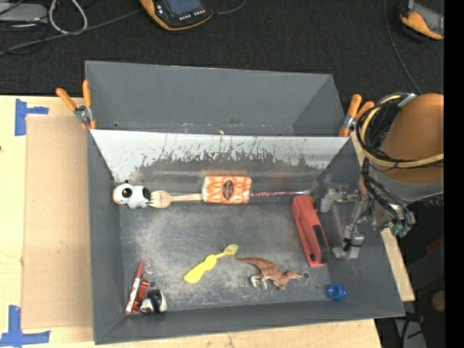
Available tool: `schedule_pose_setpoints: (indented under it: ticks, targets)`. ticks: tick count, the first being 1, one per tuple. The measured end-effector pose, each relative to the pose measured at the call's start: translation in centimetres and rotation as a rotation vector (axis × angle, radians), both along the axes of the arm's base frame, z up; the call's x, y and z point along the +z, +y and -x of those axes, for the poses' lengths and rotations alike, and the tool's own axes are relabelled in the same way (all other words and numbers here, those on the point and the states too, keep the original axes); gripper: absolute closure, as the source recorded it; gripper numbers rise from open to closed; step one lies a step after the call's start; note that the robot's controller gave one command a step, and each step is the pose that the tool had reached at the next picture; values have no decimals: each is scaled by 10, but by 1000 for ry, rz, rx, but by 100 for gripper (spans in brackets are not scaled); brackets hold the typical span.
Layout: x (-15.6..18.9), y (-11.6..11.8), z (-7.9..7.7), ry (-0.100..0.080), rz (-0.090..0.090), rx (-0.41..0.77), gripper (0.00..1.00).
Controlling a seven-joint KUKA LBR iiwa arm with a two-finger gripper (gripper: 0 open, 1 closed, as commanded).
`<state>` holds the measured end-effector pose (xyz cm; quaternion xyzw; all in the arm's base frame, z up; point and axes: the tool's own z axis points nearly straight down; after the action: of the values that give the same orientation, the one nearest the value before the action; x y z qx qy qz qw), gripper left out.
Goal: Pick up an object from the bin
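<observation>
Hovering at frame right, the gripper (349, 232) is beside the long red tool (307, 229); closure state cannot be told; tool likely rigid, light; grasp across its width.

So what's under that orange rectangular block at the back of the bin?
A pale wooden stick comes out at the left side of the orange rectangular block, and a thin pink strand at its right. What lies beneath the block itself is covered.

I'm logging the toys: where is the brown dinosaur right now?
The brown dinosaur lies on the bin floor near the view's lower edge, right of centre, between the yellow toy on the left and the small blue ball on the right.
</observation>
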<state>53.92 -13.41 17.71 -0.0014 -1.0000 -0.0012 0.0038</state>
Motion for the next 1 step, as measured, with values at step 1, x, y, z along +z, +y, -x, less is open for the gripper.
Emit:
schedule_pose_setpoints:
  ticks: [1]
  targets:
    - [3, 0, -2, -7, 2, 4, 0]
